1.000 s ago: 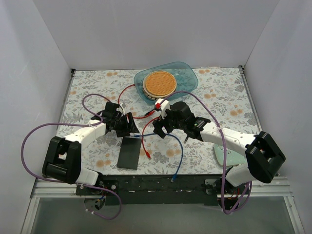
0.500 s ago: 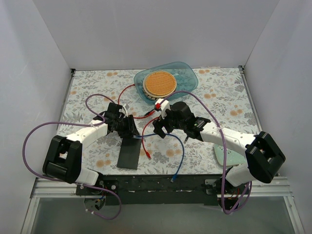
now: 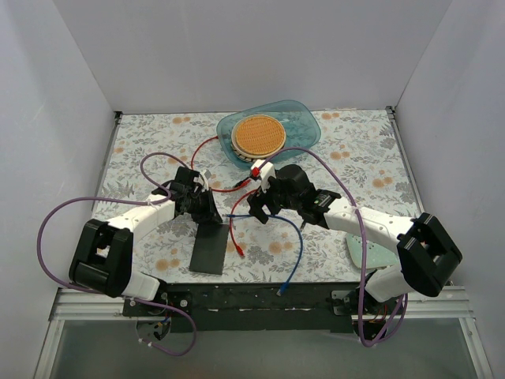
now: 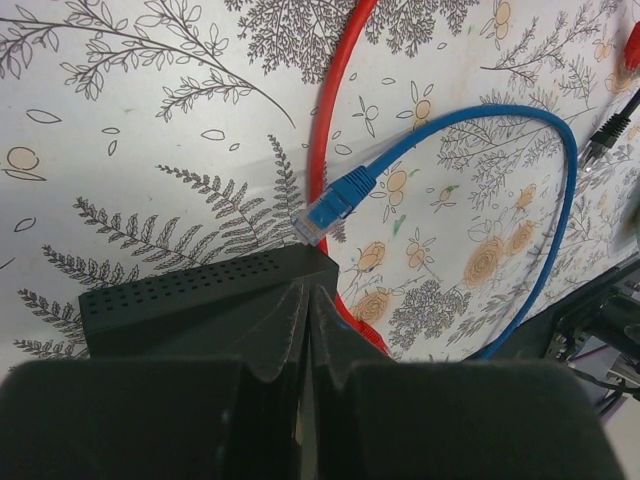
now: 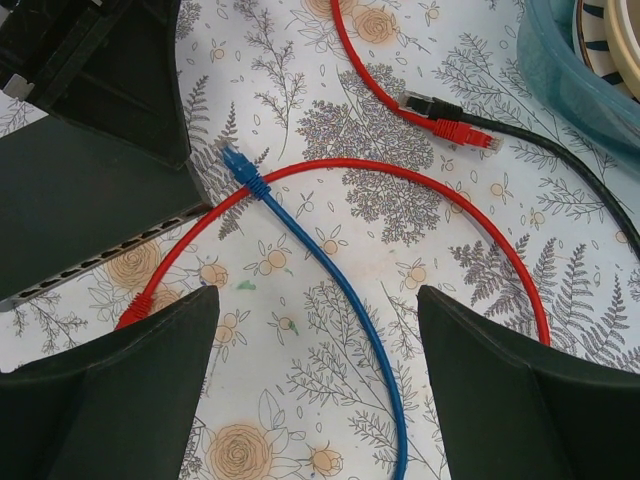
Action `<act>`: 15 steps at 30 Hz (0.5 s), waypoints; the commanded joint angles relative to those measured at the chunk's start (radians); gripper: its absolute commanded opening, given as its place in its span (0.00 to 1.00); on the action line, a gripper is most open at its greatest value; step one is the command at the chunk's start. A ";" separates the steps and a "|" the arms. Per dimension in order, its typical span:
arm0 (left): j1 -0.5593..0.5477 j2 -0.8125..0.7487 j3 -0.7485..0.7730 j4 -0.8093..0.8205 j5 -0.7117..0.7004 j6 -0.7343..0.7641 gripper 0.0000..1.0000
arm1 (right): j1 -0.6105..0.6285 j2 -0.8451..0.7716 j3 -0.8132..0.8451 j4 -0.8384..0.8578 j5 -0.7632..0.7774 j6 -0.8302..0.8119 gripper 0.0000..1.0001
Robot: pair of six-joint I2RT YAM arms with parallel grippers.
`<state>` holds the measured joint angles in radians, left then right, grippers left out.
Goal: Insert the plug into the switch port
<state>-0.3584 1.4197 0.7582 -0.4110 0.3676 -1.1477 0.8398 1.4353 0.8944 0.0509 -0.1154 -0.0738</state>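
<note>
Roughly at the near middle of the flowered table point(image 3: 355, 158) lies the switch point(image 3: 207, 248), flat and black, its long side running away from the arm bases; the blue plug point(image 4: 330, 203) rests on the cloth just beside the switch's far corner, its clear tip turned toward that corner but seated in nothing; only vent holes show on the edges the wrist cameras catch, so I cannot tell which edge carries the ports. Close behind the plug, the blue cable point(image 5: 340, 275) crosses a red cable point(image 5: 420, 178) and then curves off toward the near edge.

To do this step well, I judge, the box must be kept from sliding, the plug taken by its body just behind the clear tip, and the tip lined up straight with the port before any push; a skewed entry would likely shove the light box aside or snag the red cable.

The left gripper point(image 3: 208, 209) sits at the switch's far end, fingers pressed together with nothing visible between them; whether the tips bear down on the box I cannot tell; its arm reaches forward and inward from the left base. The right gripper point(image 3: 259, 212) hangs just right of the plug, fingers spread wide and empty, pointing down at the cables; its arm stretches in from the right toward the centre.
</note>
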 commanded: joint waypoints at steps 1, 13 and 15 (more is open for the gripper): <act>-0.005 -0.037 0.036 0.001 0.050 0.022 0.00 | 0.004 -0.041 0.021 0.023 -0.035 -0.026 0.88; -0.005 -0.133 0.033 0.008 -0.106 -0.049 0.77 | 0.042 0.063 0.096 0.003 0.018 -0.083 0.84; -0.004 -0.152 0.023 0.012 -0.137 -0.070 0.93 | 0.079 0.124 0.127 -0.022 0.090 -0.104 0.84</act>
<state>-0.3592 1.3502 0.7731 -0.4103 0.3328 -1.1721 0.8623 1.4666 0.9257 0.0460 -0.1345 -0.1272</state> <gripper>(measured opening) 0.816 0.848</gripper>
